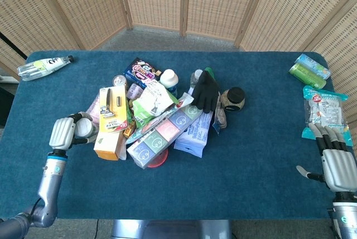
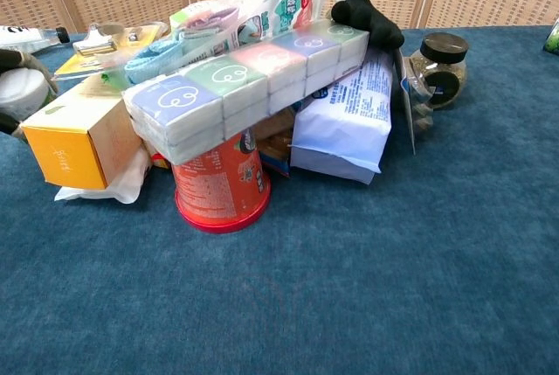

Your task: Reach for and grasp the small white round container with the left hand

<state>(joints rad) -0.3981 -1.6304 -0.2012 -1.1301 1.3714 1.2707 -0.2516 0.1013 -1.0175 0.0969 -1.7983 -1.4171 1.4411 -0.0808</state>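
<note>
The small white round container (image 1: 85,128) sits at the left edge of the pile, beside the yellow box (image 1: 110,127). My left hand (image 1: 66,132) wraps around it, fingers curled over its far side and thumb on the near side. In the chest view the small white round container (image 2: 19,92) shows at the far left edge with dark fingertips (image 2: 12,58) over its top. My right hand (image 1: 336,164) rests at the table's right front, fingers spread, holding nothing; the chest view does not show it.
The pile holds a pastel tissue pack (image 1: 164,131), an orange cup (image 2: 220,184), a blue-white bag (image 1: 193,133), a black glove (image 1: 206,91) and a black-lidded jar (image 1: 233,99). A bottle (image 1: 42,67) lies far left. Green rolls (image 1: 308,71) and a packet (image 1: 323,111) lie far right.
</note>
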